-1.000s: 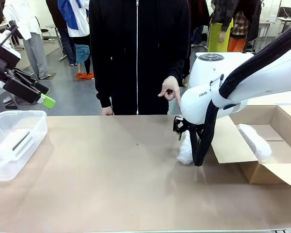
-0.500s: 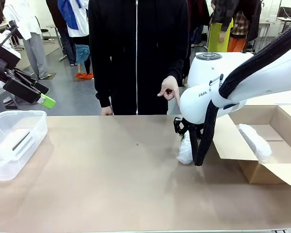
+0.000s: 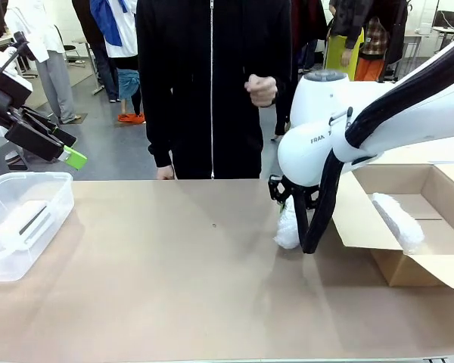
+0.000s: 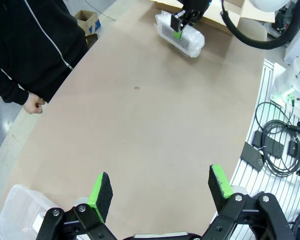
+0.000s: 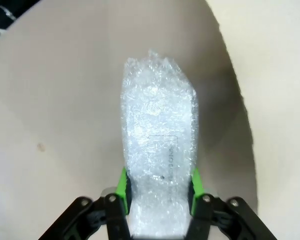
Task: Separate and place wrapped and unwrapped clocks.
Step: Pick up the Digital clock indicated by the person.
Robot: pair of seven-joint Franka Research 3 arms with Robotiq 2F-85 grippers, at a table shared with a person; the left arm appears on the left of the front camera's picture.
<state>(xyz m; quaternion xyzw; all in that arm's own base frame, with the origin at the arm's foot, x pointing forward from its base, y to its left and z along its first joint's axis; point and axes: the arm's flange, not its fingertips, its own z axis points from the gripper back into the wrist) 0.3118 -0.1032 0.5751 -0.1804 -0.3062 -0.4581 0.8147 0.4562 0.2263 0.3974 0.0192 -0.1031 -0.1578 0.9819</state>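
Observation:
My right gripper (image 3: pixel 288 198) is shut on a wrapped bundle (image 3: pixel 287 229) of bubble wrap, which hangs end-down just over the table right of centre. In the right wrist view, green pads (image 5: pixel 123 186) press both sides of this wrapped bundle (image 5: pixel 159 145). The left wrist view shows the same bundle (image 4: pixel 186 39) far off. A second wrapped bundle (image 3: pixel 397 220) lies in the cardboard box (image 3: pixel 427 271). The unwrapped clock (image 3: pixel 23 223), white with a dark screen, lies in the clear bin (image 3: pixel 54 210). My left gripper (image 3: pixel 71 150) hangs open above the bin, its fingers (image 4: pixel 101 191) wide apart.
A person in a black jacket stands at the far edge, one fist (image 3: pixel 262 90) raised at chest height and the other hand (image 3: pixel 166 173) at the table edge. The box's open flap (image 3: pixel 350 218) stands beside the held bundle. Cables (image 4: pixel 275 145) lie off the table's side.
The person's pointing hand has drawn back from beside the right gripper and risen into a fist at the chest. My right gripper has lifted the bundle slightly. The left arm has not moved.

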